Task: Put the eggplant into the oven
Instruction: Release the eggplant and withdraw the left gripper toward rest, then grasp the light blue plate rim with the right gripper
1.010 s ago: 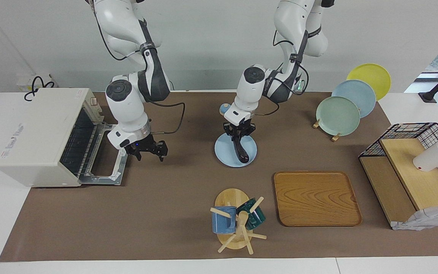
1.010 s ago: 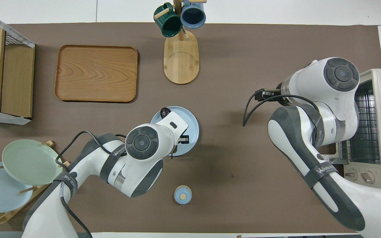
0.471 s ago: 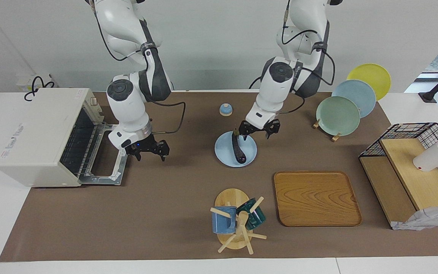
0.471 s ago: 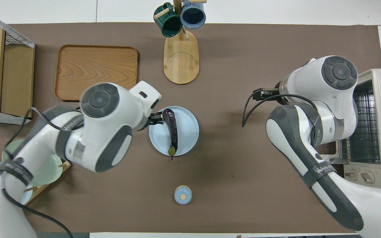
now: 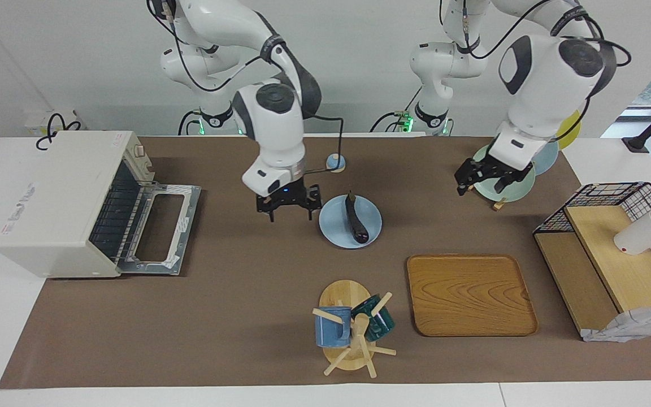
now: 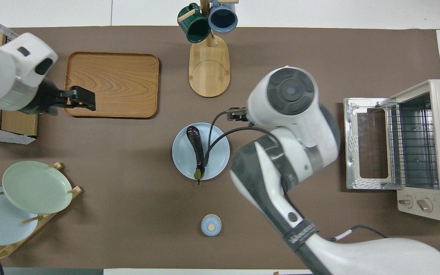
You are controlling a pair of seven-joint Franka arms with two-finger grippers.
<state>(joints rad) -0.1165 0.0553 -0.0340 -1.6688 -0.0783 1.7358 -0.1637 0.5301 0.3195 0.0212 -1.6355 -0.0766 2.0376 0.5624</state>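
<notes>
Slim, glossy dark purple eggplant (image 5: pixel 355 223) lying on the round light blue plate (image 5: pixel 331 232) mid-desk, stem end nearer the robots. Well apart from the boxy off-white toaster oven (image 5: pixel 54 198) at the right arm's end, glass door (image 5: pixel 161 226) already dropped flat.

Right hand (image 5: pixel 289 206) hanging just beside the plate on the oven's side, fingers spread, nothing held. Left hand (image 5: pixel 486 176) up near the wooden tray, also spread and empty, waiting.

Tips for the pick:
- Line the fingers up across the eggplant's width, near its middle, to stop it drooping.
- Come straight down and pinch gently. Looks slick, probably rolls.
- Carry level, then slide it lengthwise onto the wire rack (image 6: pixel 411 145).
</notes>
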